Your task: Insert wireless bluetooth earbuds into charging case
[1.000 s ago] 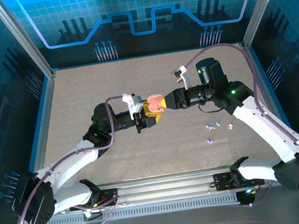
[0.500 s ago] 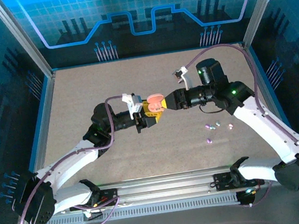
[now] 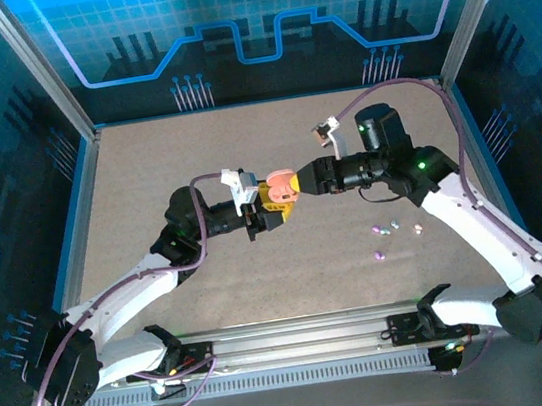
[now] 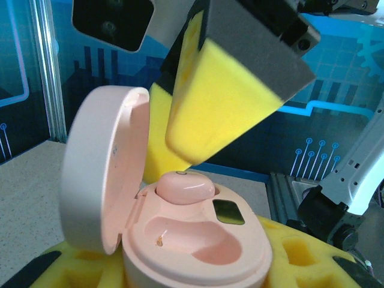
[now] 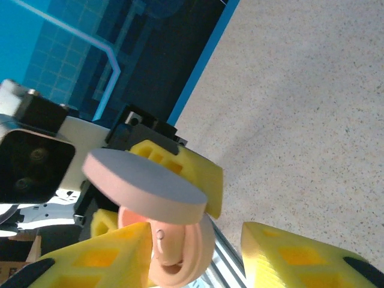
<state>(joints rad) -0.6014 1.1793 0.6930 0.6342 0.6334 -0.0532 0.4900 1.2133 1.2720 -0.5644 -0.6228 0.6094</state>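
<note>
Case [image 4: 198,243] mouth faces right tool [image 3: 296,183] — lid [image 4: 102,171] raised.

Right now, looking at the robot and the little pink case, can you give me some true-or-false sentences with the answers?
1. The lid of the charging case is open. True.
2. Both slots in the case are full. False: one pink earbud sits in one slot, and the slot beside it is empty.
3. The left gripper holds the case. True.
4. The loose earbuds lie on the table beside the left arm. False: they lie by the right arm.
</note>
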